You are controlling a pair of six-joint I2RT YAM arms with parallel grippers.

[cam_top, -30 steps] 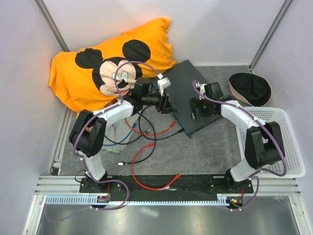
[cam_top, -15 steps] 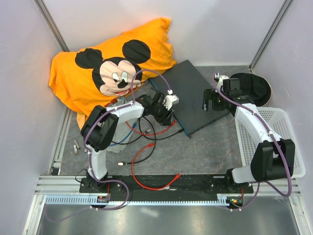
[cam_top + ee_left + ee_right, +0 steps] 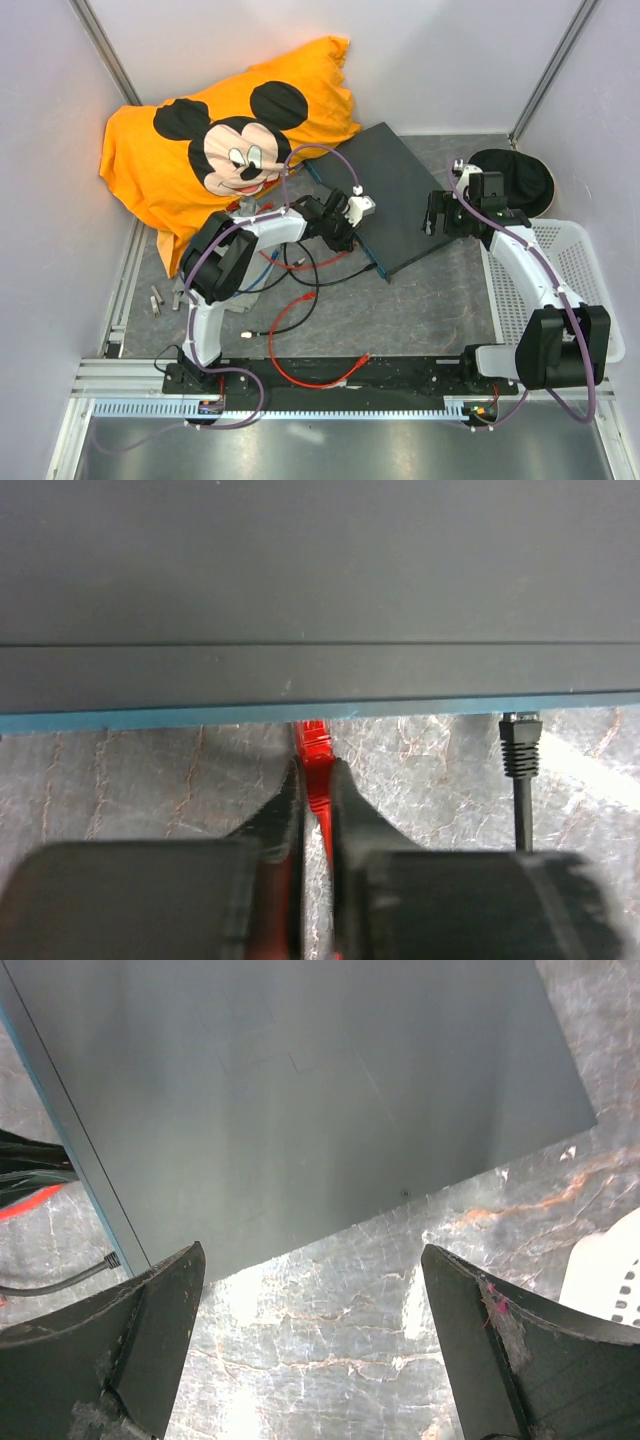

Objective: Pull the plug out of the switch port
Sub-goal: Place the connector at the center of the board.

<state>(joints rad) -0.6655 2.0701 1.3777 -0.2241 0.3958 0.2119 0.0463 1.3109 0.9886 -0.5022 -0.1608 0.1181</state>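
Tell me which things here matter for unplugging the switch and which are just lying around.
For the job: switch; red plug at its teal face; left jaws closed on it.
Lying about: orange Mickey Mouse shirt; black cap; white basket.

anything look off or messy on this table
The switch lies askew, diagonal on the table. Loose red and black cables sprawl tangled before its teal face, and an orange Mickey Mouse cloth is bunched in the far left corner.
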